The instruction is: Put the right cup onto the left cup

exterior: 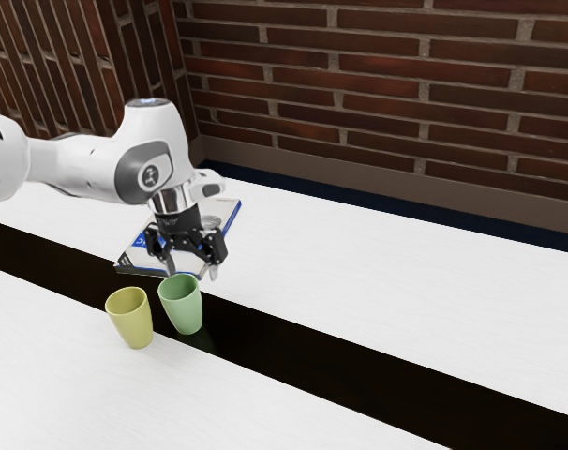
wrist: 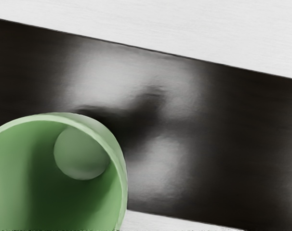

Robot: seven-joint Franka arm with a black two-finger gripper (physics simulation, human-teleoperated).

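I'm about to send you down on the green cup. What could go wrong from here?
My open gripper is close above the green cup, so a fingertip might catch its rim on the way down and tip it. The yellow cup stands right beside it, so a sideways nudge could knock the two together. The flat box lies near my hand too, and might get brushed.

Round emblem (exterior: 151,175) on white arm (exterior: 78,161), blue print (exterior: 140,241) on flat object (exterior: 153,262) (no wording legible)
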